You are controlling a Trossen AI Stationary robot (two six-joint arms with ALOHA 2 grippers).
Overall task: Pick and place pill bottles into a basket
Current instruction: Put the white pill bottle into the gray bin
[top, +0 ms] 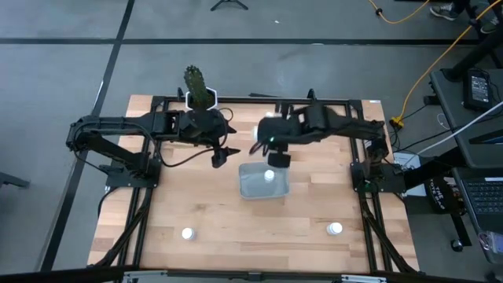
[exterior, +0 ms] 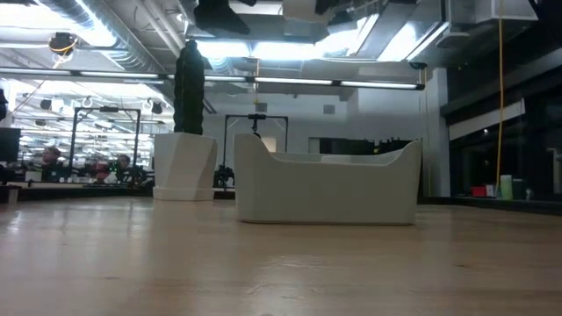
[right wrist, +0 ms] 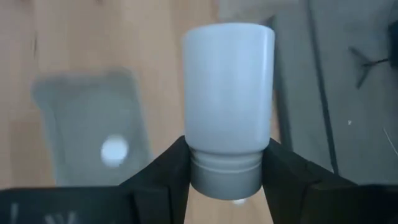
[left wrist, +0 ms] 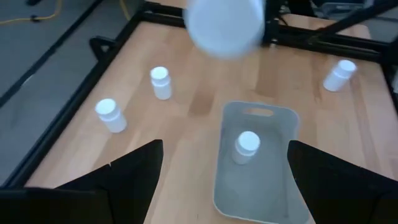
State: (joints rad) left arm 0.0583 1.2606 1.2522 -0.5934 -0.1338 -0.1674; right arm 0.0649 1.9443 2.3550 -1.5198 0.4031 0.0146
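Pill bottle [right wrist: 229, 99] sitting clamped in right gripper [right wrist: 225, 167] jaws, hanging behind basket [top: 253, 186]; left gripper [top: 219, 156] waiting beside, jaws wide, empty.

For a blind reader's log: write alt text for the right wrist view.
The right claw is shut on a white pill bottle, gripping it by the capped end, so the bottle fills the middle of the picture. Below and off to one side lies the pale basket on the wooden table, with one bottle already inside.
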